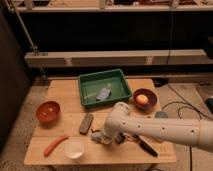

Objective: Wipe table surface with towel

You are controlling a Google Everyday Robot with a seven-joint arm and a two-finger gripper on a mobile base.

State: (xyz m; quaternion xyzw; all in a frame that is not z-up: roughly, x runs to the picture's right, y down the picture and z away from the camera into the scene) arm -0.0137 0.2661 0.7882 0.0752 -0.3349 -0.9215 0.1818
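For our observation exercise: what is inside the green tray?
A grey-blue piece lies in the green tray; tray floor beneath it is hidden. The claw is at the table's front.

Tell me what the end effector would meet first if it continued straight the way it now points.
The end effector points down and left over the table surface; it would probably meet the table top first, though depth is unclear.
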